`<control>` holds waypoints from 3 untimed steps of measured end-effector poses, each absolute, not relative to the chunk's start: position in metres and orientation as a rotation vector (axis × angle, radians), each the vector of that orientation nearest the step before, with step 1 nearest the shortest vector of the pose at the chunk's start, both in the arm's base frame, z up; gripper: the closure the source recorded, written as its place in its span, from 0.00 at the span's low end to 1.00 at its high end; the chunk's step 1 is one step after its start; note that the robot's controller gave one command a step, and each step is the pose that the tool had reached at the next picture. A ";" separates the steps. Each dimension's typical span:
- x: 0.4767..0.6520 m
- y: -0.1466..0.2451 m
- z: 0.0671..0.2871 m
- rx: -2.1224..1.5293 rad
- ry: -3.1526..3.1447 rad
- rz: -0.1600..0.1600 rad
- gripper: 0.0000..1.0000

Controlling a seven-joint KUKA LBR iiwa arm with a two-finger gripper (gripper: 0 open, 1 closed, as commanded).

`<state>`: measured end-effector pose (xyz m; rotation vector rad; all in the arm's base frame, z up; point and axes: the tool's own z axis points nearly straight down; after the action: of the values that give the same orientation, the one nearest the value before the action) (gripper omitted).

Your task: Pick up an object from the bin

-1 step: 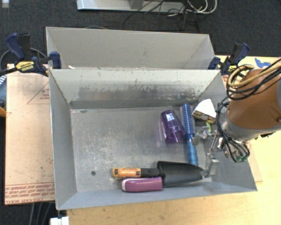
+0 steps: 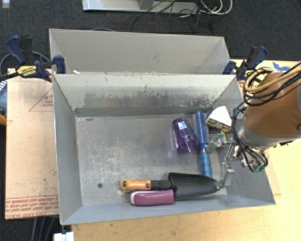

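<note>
My gripper (image 2: 224, 173) hangs low at the bin's right side, just beside the right end of a black, wedge-shaped handled thing (image 2: 193, 185) that lies along the front wall. A blue hairbrush (image 2: 203, 145) lies lengthwise just left of the gripper, its bristle head pointing to the back. A translucent purple cup (image 2: 183, 135) lies on its side against the brush. Nothing shows held in the gripper.
A pink-purple oblong thing (image 2: 151, 198) and an orange-and-black marker (image 2: 135, 185) lie by the front wall, left of the black thing. A white and yellow wedge (image 2: 219, 117) rests against the right wall at the back. The arm's orange cover and cables overhang the right rim.
</note>
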<state>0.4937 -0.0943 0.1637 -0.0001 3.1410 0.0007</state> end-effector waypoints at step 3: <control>0.497 -0.054 0.071 0.167 3.132 0.002 1.00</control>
<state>0.4970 -0.0541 0.0705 0.1674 3.1320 0.0018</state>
